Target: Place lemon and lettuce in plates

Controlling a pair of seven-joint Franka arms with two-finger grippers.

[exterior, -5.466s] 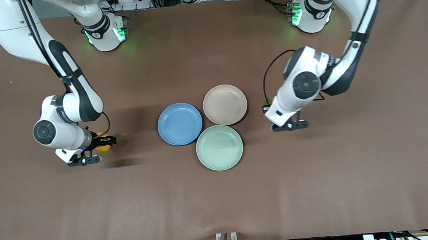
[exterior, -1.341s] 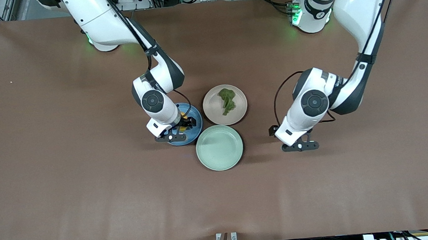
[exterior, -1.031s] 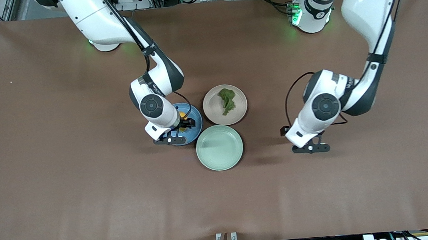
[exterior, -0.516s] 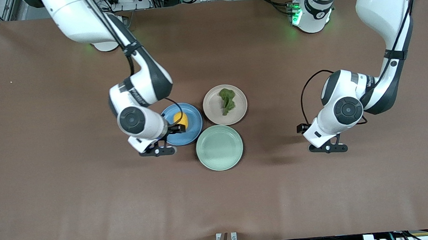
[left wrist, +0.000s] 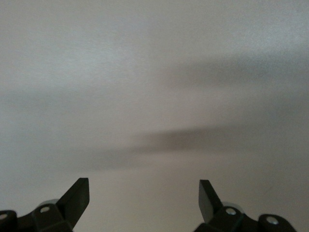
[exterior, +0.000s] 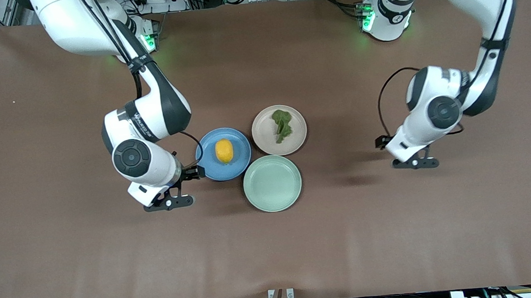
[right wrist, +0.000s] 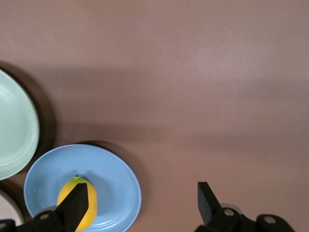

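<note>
Two claws hang over the brown table (exterior: pixel 64 240), and both stand with fingers spread apart and nothing between them.

The right claw (exterior: pixel 190 173) hovers above bare tabletop just beside the blue plate (exterior: pixel 240 160), at that plate's edge toward the right arm's end of the table. In the right wrist view the same claw (right wrist: pixel 140 205) shows its two dark fingertips (right wrist: pixel 77 203) wide apart, with the blue plate (right wrist: pixel 120 179) partly under one of them. The lemon (exterior: pixel 224 151) lies in the middle of that plate, a short way from the claw and free of it; in the right wrist view the lemon (right wrist: pixel 89 212) sits partly hidden by one fingertip. Next out from the claw comes the beige plate (exterior: pixel 265 142), touching or nearly touching the blue one, and the lettuce (exterior: pixel 282 125) lies in it. The mint-green plate (exterior: pixel 272 183) sits nearer the front camera than the other two, close against both, with nothing in it.

The left claw (exterior: pixel 386 145) hangs over bare table toward the left arm's end, well apart from all three plates. In the left wrist view this claw (left wrist: pixel 144 198) shows its fingertips (left wrist: pixel 79 195) spread wide over plain surface, holding nothing.
</note>
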